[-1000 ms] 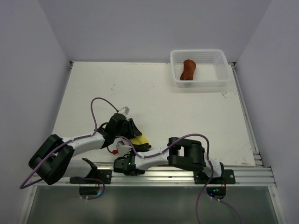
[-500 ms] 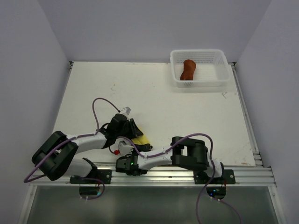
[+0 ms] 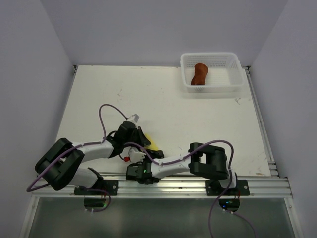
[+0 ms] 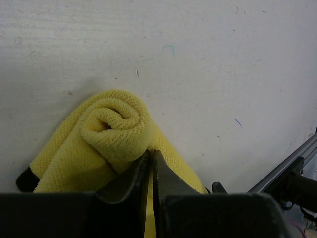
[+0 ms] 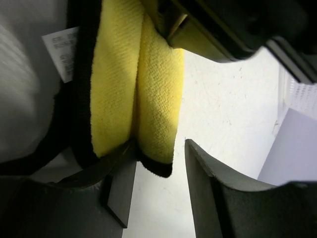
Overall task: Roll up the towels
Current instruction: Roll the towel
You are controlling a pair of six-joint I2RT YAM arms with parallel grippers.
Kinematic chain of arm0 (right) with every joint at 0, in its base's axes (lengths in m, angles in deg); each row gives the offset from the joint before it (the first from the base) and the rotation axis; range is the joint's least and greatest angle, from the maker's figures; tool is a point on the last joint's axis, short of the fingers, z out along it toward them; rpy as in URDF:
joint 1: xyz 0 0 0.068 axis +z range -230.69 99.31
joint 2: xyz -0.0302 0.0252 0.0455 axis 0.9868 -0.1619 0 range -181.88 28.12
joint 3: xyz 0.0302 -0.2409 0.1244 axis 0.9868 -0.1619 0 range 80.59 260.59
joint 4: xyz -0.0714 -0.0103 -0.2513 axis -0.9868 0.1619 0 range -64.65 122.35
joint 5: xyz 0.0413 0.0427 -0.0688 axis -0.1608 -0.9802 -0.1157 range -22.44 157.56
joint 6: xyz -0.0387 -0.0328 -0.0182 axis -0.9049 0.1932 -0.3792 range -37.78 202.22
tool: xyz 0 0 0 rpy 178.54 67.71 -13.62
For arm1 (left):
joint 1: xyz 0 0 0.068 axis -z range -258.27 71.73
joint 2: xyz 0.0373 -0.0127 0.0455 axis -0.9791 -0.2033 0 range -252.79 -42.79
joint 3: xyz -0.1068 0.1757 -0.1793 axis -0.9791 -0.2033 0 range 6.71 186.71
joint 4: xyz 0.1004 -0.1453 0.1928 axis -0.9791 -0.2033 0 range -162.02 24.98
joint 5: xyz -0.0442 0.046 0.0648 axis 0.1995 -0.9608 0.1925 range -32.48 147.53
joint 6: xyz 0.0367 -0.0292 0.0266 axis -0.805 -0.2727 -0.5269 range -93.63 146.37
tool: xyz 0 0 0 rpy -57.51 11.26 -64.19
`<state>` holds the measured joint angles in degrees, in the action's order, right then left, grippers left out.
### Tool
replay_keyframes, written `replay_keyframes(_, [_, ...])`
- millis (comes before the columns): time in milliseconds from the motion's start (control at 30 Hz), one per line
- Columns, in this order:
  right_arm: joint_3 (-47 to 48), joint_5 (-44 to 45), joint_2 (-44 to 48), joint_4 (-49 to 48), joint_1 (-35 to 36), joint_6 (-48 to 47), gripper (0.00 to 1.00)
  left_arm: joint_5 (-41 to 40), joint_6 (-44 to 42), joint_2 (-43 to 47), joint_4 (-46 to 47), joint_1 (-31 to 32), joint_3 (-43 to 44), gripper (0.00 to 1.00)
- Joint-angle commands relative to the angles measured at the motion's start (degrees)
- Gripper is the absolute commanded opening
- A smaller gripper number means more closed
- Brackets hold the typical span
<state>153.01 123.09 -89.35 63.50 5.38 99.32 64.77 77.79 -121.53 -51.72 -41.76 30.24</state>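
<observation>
Though mostly hidden from above, yellow towel (image 4: 99, 134) pinched tight in L pincer (image 4: 150, 152); R pincer (image 5: 158, 144) agape at its hem.

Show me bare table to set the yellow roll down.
Free: the wide table stretch between the arms and the basket, and the far-left corner. Crowded: near edge, where both arms bunch over the yellow towel; the basket holds the brown towel.
</observation>
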Motion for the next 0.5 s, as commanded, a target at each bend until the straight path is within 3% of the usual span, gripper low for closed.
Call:
replay_keyframes(0, [-1.92,-5.69,8.21,-5.89,-0.46,8.82,0.49,-4.87,-3.43,-3.87,-6.97,-0.04,-2.35,0.11])
replay_keyframes(467, [-12.21,-11.05,26.21,-14.15,-0.37,10.49,0.56,-6.02,-4.4,-4.76,-7.67,0.05,-0.94,0.1])
